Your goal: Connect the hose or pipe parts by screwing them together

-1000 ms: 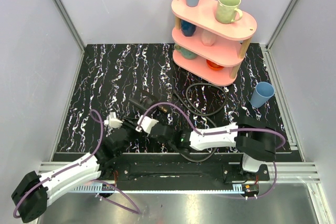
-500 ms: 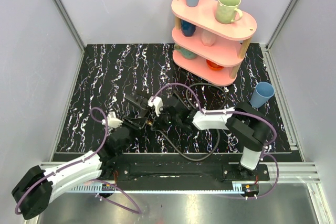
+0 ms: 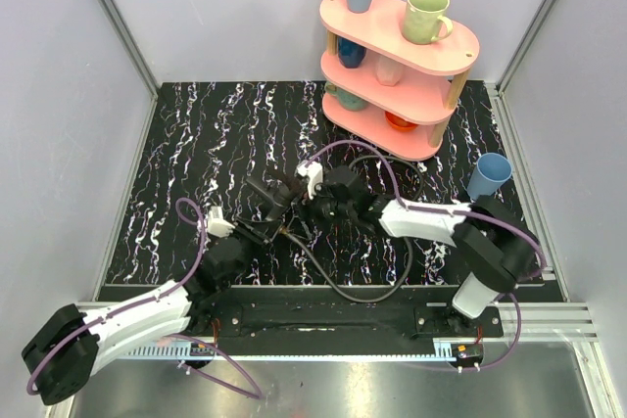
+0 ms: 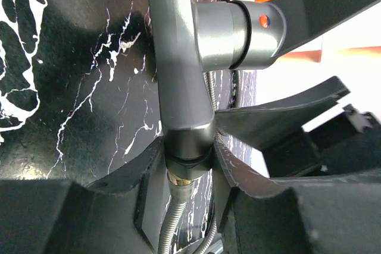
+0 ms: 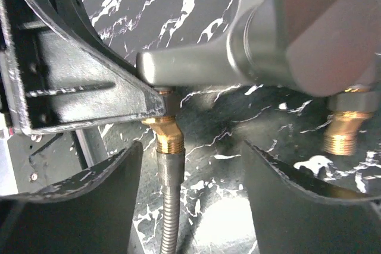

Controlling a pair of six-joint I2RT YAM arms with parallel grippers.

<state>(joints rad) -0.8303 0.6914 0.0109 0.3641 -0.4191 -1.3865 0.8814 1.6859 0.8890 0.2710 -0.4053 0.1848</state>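
A black mat veined with white point(image 3: 196, 144) covers the table between pale walls. Nearest the arm bases, a dark hose point(image 3: 343, 291) loops along the mat's front edge up to the middle, where both grippers meet. From above, the part there is only a dark lump. The left wrist view shows it as a grey metal mixer tap body point(image 4: 178, 75), standing on end in that view, with a round lever cap carrying a red-and-blue dot point(image 4: 264, 22). The left gripper point(image 4: 188, 157) is clamped on the tap's narrow base, just above a brass nut point(image 4: 186, 176) from which a braided hose point(image 4: 169, 224) runs. The right wrist view shows the underside: a brass fitting point(image 5: 166, 138) joins the hose to the tap, and a second brass threaded stub point(image 5: 342, 132) beside it is bare. The right gripper point(image 5: 193, 165) stands wide, its fingers either side of the fitting and clear of it. Farther back lies a loop of the same hose point(image 3: 387, 205), then a blue cup point(image 3: 488, 176) and a pink three-tier shelf point(image 3: 387, 31) holding cups.
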